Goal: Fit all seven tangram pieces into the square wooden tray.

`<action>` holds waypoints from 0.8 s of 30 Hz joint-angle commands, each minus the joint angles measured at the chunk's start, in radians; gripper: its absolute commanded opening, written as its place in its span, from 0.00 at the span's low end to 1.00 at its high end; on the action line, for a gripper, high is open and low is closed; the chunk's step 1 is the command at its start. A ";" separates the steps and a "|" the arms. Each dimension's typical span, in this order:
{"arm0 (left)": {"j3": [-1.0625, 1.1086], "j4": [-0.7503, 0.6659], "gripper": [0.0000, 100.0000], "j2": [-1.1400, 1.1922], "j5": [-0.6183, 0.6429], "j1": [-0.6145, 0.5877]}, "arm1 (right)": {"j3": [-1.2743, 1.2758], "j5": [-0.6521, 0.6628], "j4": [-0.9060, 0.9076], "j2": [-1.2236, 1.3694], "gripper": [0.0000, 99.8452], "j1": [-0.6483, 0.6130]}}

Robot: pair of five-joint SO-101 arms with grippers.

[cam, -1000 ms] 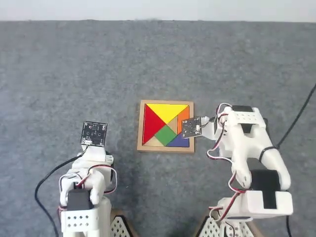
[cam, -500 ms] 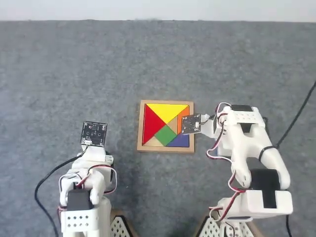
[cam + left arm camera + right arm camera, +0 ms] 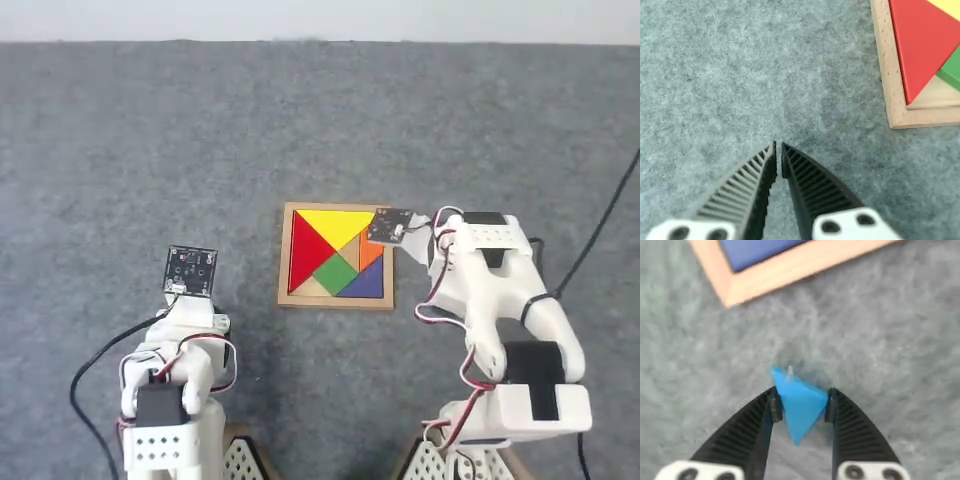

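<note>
The square wooden tray (image 3: 286, 255) lies mid-table with yellow (image 3: 335, 223), red (image 3: 308, 250), green (image 3: 335, 270), orange (image 3: 371, 250) and dark blue (image 3: 366, 285) pieces in it. A bare wooden triangle (image 3: 308, 287) shows at its near left corner. My right gripper (image 3: 802, 392) is shut on a light blue triangle (image 3: 799, 407), held over the carpet just off a tray corner (image 3: 735, 287). The right arm (image 3: 480, 275) stands by the tray's right edge. My left gripper (image 3: 778, 146) is shut and holds nothing, over carpet beside the tray's corner (image 3: 895, 112).
Grey carpet covers the whole table. The left arm (image 3: 185, 340) sits at the near left, well away from the tray. Open carpet lies beyond and left of the tray. A black cable (image 3: 605, 225) trails off at the right edge.
The right arm's wrist has shifted along the tray's right edge toward the far side, carrying the light blue triangle. The left arm has not moved.
</note>
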 commanded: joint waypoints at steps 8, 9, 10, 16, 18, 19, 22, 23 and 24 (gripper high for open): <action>-0.010 0.003 0.02 -0.017 -0.002 0.005 | -0.170 -0.287 0.079 -0.010 0.09 -0.094; -0.010 0.003 0.02 -0.017 -0.002 0.005 | -0.196 -0.305 0.108 -0.010 0.09 -0.104; -0.010 0.003 0.02 -0.017 -0.002 0.005 | -0.226 -0.324 0.136 -0.010 0.09 -0.114; -0.010 0.003 0.02 -0.017 -0.002 0.005 | -0.373 -0.404 0.249 -0.010 0.09 -0.222; -0.010 0.003 0.02 -0.017 -0.002 0.005 | -0.405 -0.431 0.269 -0.010 0.09 -0.278; -0.010 0.003 0.02 -0.017 -0.002 0.005 | -0.417 -0.450 0.275 -0.010 0.09 -0.308; -0.010 0.003 0.02 -0.017 -0.002 0.005 | -0.428 -0.496 0.274 -0.010 0.09 -0.392; -0.010 0.003 0.02 -0.017 -0.002 0.005 | -0.428 -0.505 0.271 -0.010 0.09 -0.417; -0.010 0.003 0.02 -0.017 -0.002 0.005 | -0.428 -0.511 0.269 -0.008 0.09 -0.438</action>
